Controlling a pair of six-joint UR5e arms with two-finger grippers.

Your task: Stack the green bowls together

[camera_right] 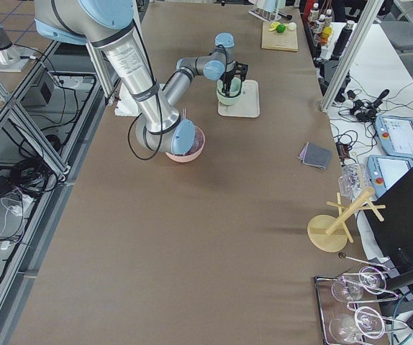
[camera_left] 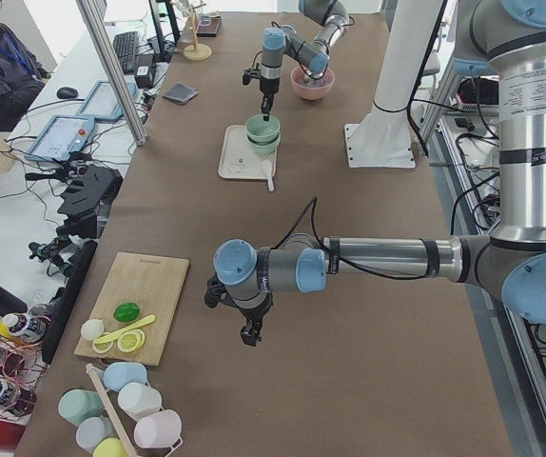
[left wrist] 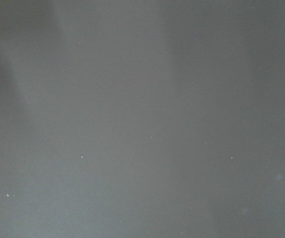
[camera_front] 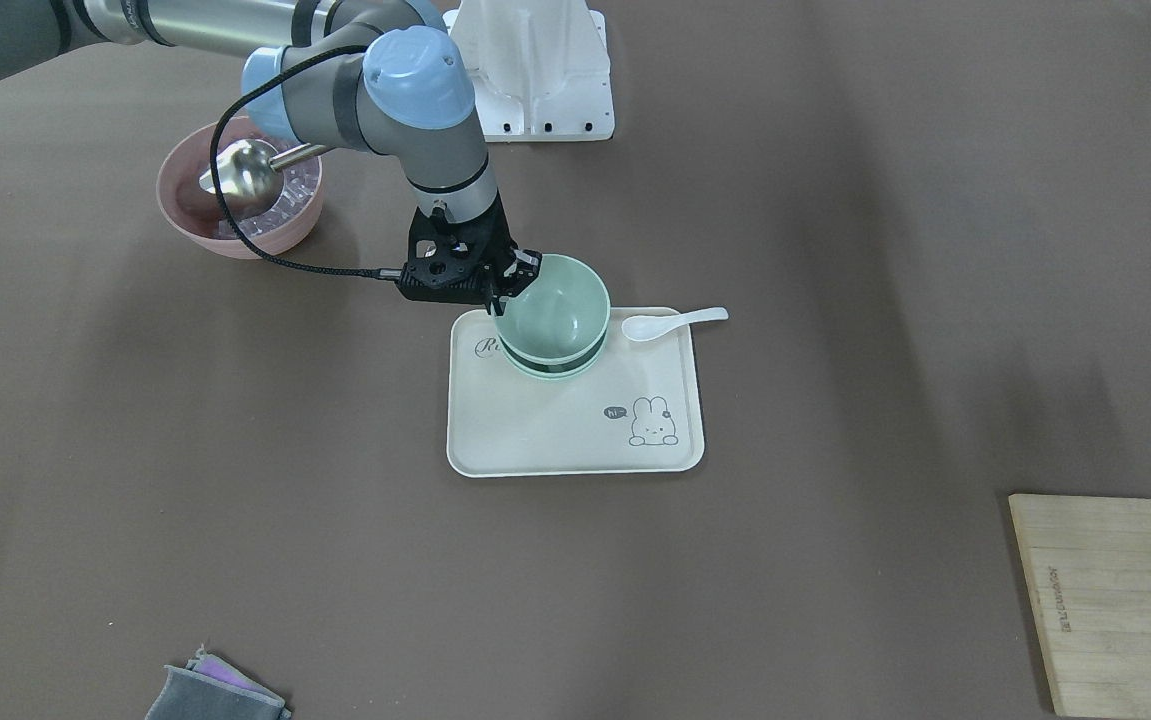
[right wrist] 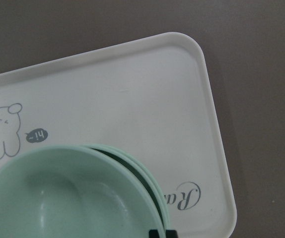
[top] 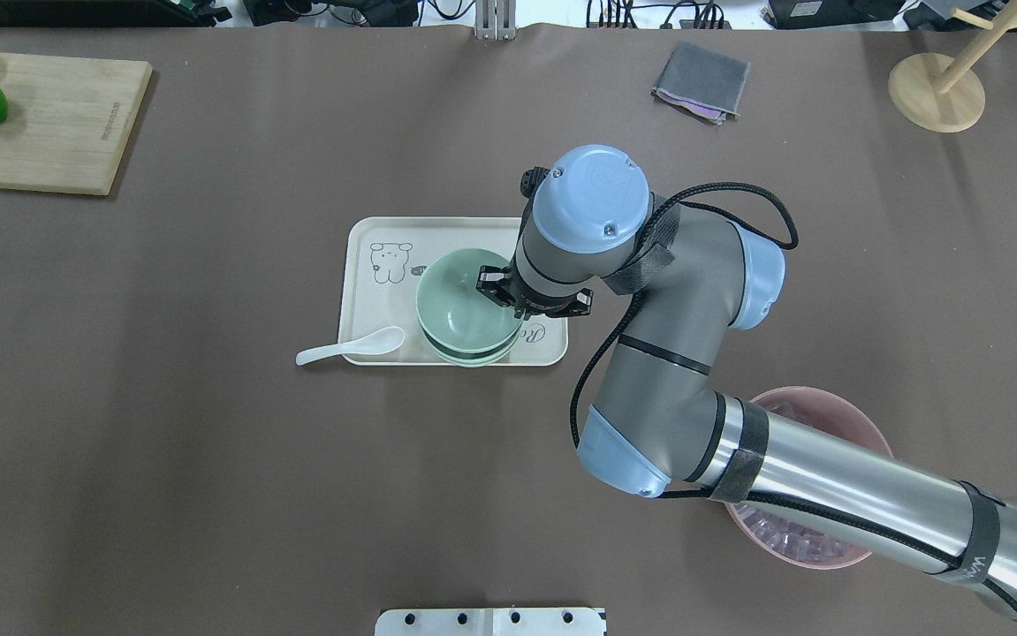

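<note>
Green bowls (camera_front: 550, 340), three small round pale mint plastic ones, are gathered on a tray in the middle of the brown-covered table (camera_front: 235, 500).

Reaching over that table is the right arm (top: 676, 353), grey with pale blue joint caps, its wrist pointing straight down at the bowls. The left arm (camera_left: 378, 257) stretches out over bare table, well apart from the tray. The left gripper (camera_left: 249, 333) hangs well above the surface, and whether its fingers are spread or closed cannot be told. Its wrist camera shows only plain tabletop.

A rectangular wooden cutting board (top: 49, 124) lies at the far corner on the robot's left. The cream rectangular tray (camera_front: 555, 430), printed with a little rabbit, holds the bowls at its end nearer the robot. A larger pink round bowl (camera_front: 275, 240) with a shiny metal scoop (camera_front: 240, 172) in it stands near the robot's base, under the right arm.

On the tray, the lower two bowls (camera_front: 547, 368) are nested. The top bowl (camera_front: 555, 310) sits above them, a dark gap showing beneath it. The right gripper (camera_front: 507, 285) is pinched on the top bowl's rim.

A white ceramic-looking spoon (camera_front: 670, 322) rests on the tray's corner, its handle over the table. A folded grey cloth (top: 701, 81) lies far off.
</note>
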